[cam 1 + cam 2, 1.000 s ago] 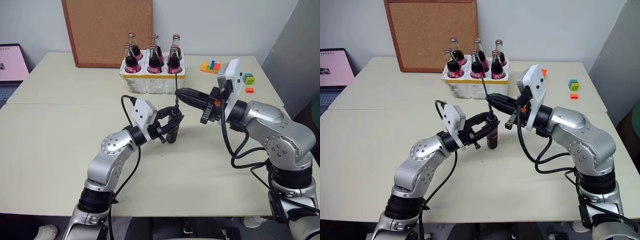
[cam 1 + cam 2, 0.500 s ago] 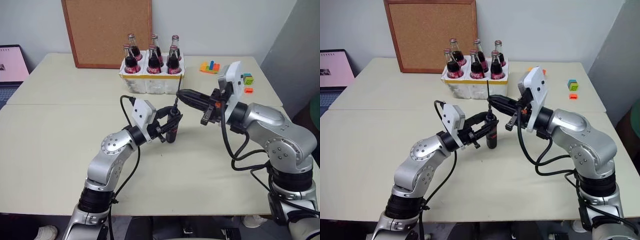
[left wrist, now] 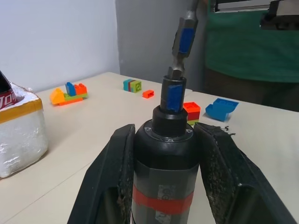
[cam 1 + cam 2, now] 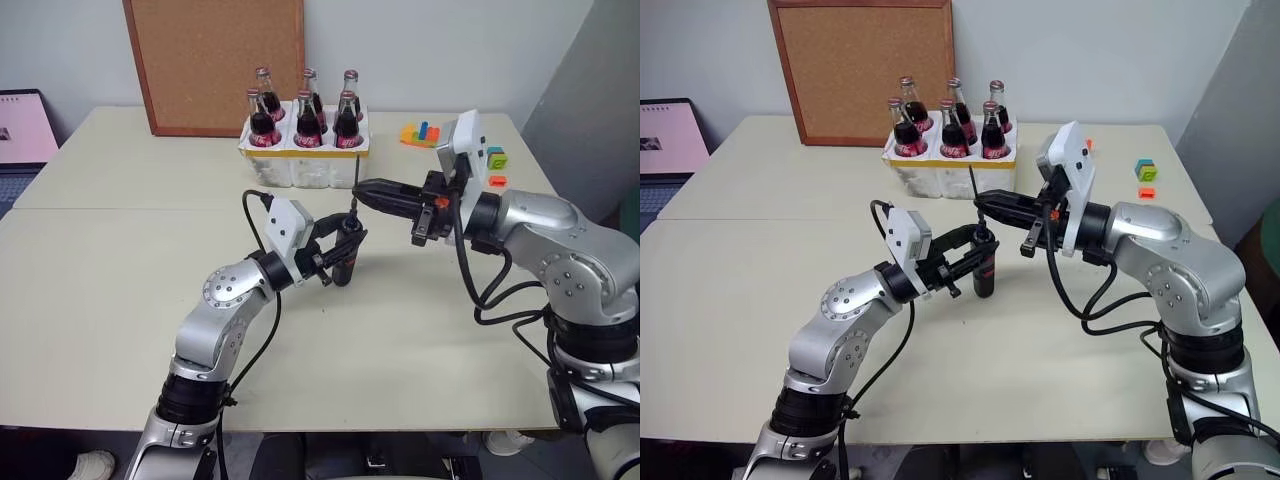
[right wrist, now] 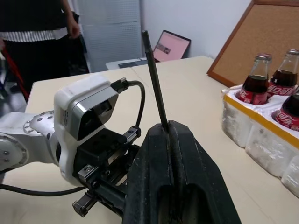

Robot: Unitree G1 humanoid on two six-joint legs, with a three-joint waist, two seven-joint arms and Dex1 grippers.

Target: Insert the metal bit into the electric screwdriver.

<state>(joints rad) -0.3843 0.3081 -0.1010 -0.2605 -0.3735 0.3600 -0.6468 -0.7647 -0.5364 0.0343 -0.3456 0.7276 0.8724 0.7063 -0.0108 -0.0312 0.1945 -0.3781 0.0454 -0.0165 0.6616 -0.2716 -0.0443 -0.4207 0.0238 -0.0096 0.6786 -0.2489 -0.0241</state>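
Beige table (image 4: 100, 290): left gripper (image 4: 335, 247) clamps electric screwdriver (image 4: 345, 255) upright; right gripper (image 4: 368, 190) pinches metal bit (image 4: 355, 188) at chuck mouth. Seating remains.

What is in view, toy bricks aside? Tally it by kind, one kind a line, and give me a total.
Cola bottles: 6
White crate: 1
Cork board: 1
Laptop: 1
Electric screwdriver: 1
Metal bit: 1
Total: 11
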